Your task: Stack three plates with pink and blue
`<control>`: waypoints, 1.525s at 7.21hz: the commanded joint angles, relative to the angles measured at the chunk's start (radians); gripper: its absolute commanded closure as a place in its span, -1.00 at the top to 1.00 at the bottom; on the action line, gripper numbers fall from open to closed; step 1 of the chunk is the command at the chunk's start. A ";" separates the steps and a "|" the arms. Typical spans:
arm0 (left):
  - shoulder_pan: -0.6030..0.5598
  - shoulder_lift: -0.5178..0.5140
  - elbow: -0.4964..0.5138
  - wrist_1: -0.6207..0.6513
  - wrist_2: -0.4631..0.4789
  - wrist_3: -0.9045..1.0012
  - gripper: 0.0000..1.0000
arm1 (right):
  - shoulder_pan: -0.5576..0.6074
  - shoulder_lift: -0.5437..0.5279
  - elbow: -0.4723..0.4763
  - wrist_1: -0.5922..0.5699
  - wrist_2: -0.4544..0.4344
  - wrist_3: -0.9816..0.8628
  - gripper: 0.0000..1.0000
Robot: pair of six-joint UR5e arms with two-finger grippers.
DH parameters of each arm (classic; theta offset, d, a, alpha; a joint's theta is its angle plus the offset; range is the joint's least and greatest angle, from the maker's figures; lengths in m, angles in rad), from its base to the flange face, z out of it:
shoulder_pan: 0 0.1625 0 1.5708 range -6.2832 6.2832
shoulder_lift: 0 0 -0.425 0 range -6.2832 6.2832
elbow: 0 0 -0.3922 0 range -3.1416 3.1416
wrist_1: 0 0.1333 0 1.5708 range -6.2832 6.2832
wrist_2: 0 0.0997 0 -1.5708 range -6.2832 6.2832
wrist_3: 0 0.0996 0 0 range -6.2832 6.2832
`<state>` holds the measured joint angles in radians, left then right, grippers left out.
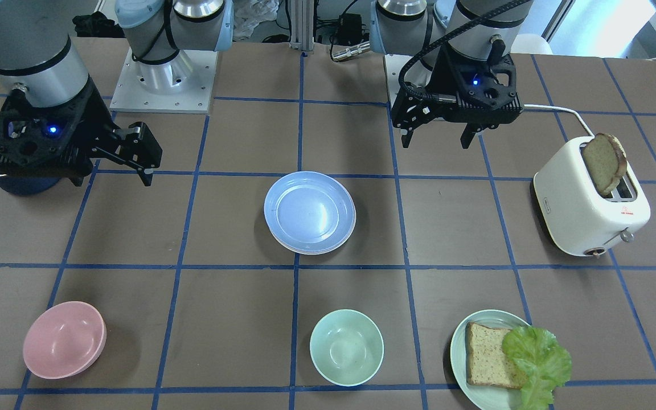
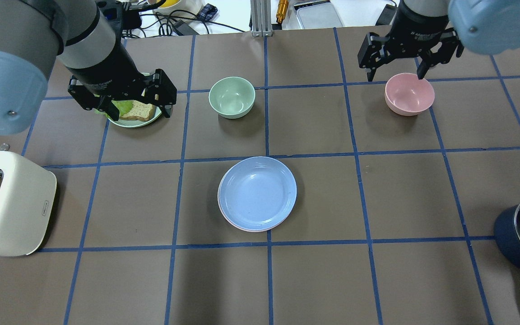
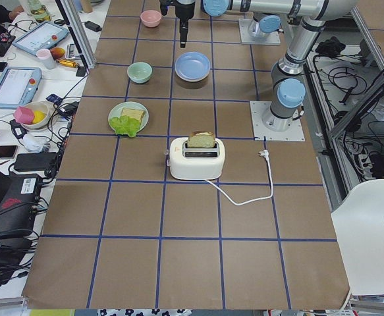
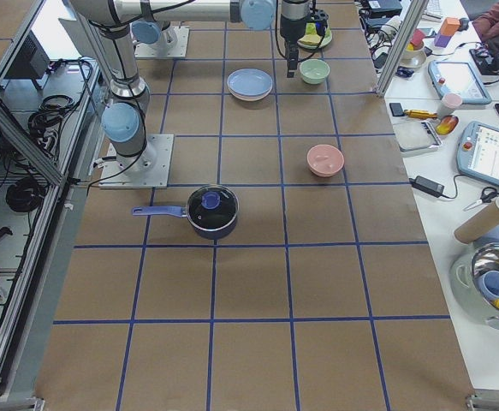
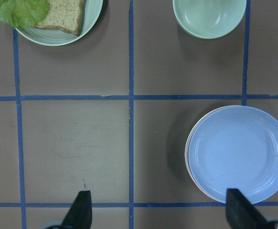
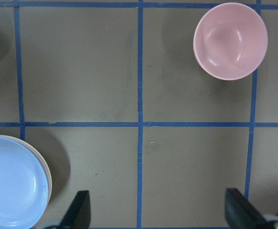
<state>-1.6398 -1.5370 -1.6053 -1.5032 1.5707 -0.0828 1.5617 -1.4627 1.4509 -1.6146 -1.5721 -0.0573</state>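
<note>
Plates lying stacked mid-table, both grippers hanging open and empty.
Blue plate is sitting on top, paler rims peeking out beneath; the stack is lying between the arms, seemingly slightly nearer the left gripper than the right gripper.

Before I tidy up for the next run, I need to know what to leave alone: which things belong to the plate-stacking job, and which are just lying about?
Job in hand:
light blue plate, topmost
rims of the plates beneath it

Lying about:
pink bowl
mint bowl
pale green plate with bread and lettuce
toaster
lidded saucepan
</note>
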 commanded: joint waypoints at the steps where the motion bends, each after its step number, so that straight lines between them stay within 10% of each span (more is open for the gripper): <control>1: 0.000 0.000 -0.001 0.000 0.000 0.000 1.00 | 0.004 -0.068 0.032 -0.044 0.031 -0.021 1.00; 11: 0.000 0.003 -0.004 -0.014 0.006 -0.002 1.00 | -0.002 -0.059 0.051 -0.028 0.021 0.004 1.00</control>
